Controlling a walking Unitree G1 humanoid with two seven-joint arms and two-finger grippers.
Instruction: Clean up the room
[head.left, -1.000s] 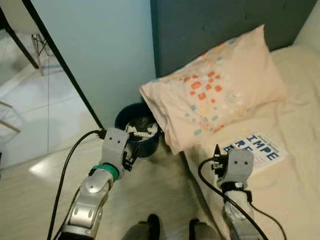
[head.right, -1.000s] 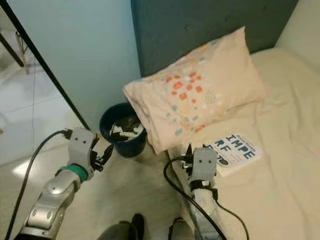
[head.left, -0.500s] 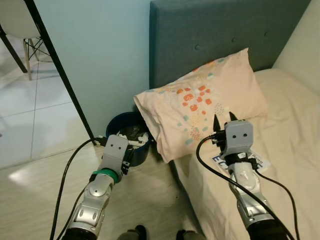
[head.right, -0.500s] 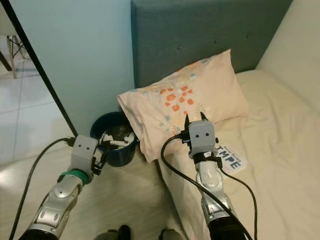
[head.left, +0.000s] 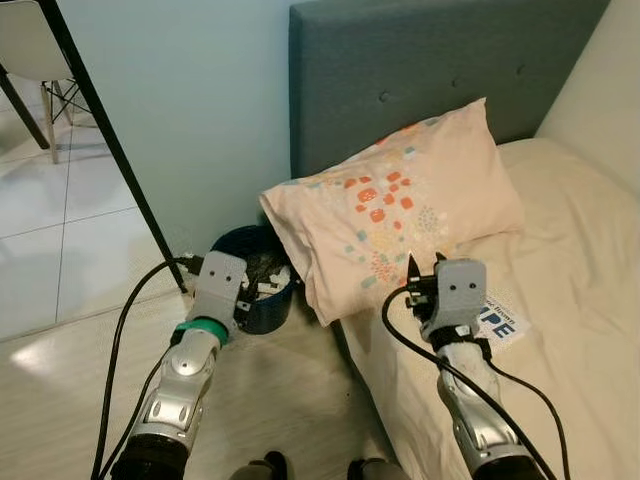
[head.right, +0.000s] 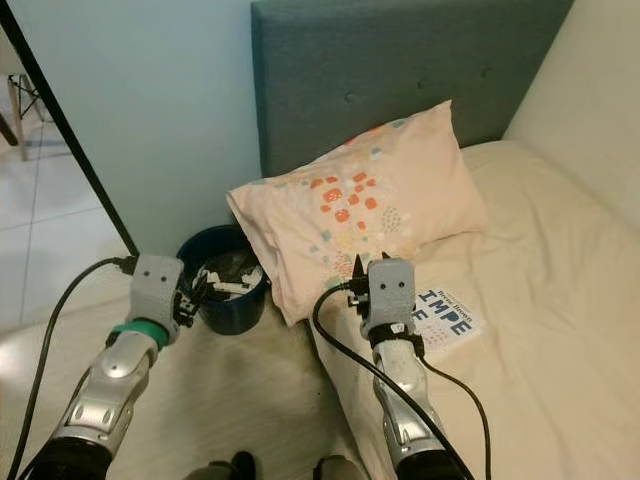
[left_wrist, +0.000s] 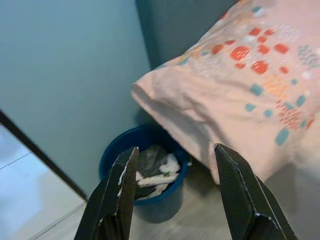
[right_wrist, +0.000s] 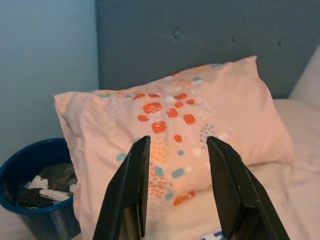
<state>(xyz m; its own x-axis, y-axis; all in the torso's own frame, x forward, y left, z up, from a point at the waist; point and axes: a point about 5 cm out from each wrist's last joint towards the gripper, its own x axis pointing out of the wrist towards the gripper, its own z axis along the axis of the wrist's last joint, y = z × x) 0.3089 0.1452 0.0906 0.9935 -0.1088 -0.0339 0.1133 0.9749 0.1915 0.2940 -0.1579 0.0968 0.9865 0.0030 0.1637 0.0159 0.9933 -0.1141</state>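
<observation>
Pillow hangs off the bed, just ahead of the right hand

The pillow (head.left: 395, 205) lies slantwise, its low end sticking out over the blue bin (head.left: 248, 292) and its high end up by the headboard (head.left: 420, 70). The right hand (head.left: 422, 272) is nearer, open and empty. The left hand (left_wrist: 175, 192) is open by the bin. The head views show a book (head.right: 445, 312) on the bed (head.right: 540, 300) beside the right hand; the left wrist view shows trash in the bin
</observation>
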